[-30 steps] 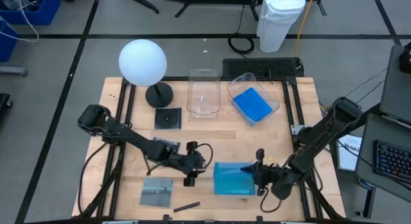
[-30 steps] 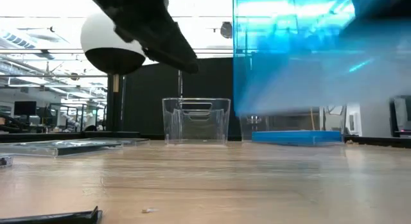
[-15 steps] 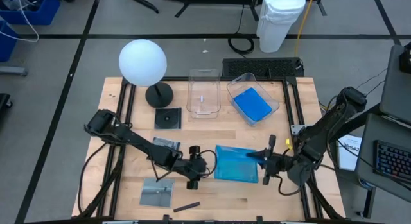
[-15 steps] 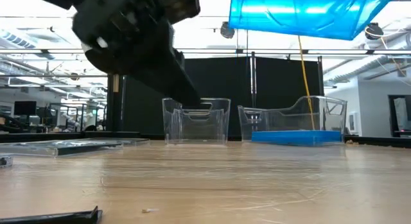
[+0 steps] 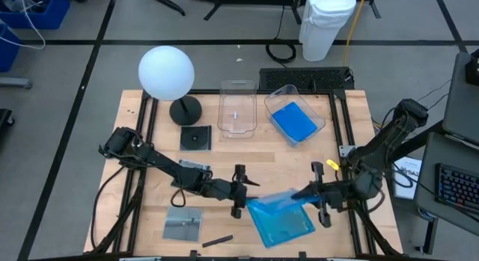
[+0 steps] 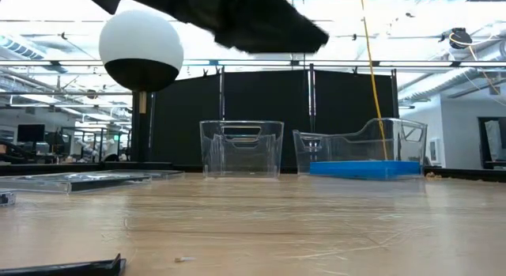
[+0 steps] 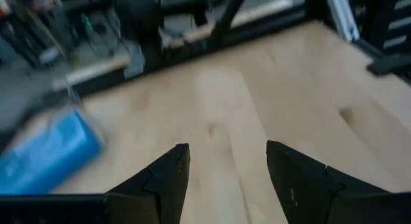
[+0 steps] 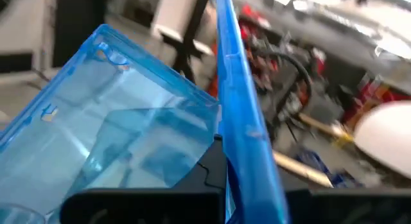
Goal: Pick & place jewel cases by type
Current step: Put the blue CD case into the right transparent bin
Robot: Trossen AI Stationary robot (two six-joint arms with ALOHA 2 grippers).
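My right gripper (image 5: 303,194) is shut on a bright blue jewel case (image 5: 281,217), held in the air over the table's near middle. The case fills the right wrist view (image 8: 122,128), where it looks partly open. My left gripper (image 5: 247,192) is open and empty just left of that case. Another blue case, which shows at the side of the left wrist view (image 7: 45,153), lies flat in the right clear tub (image 5: 318,115). A dark case (image 5: 195,137) lies by the lamp, another (image 5: 193,169) under my left arm, and a grey one (image 5: 183,223) near the front left. My right gripper holds the blue case by its edge nearest the table's right side (image 5: 298,198), coming at it about level from the right. A dark finger (image 8: 210,165) shows between the wide leaf (image 8: 115,121) and the leaf seen edge-on (image 8: 232,89). The case is tilted and lifted clear.
An empty clear tub (image 5: 238,108) stands left of the one with the blue case. A white globe lamp (image 5: 166,72) stands at the far left. A small dark stick (image 5: 217,239) lies by the near edge. Bare wood lies between the tubs and the grippers.
My right gripper has lifted the blue case off the table and then turned it, so that it now hangs tilted and slewed about. It has risen out of the low view. My left gripper has gone a little toward the table's right edge, staying open.
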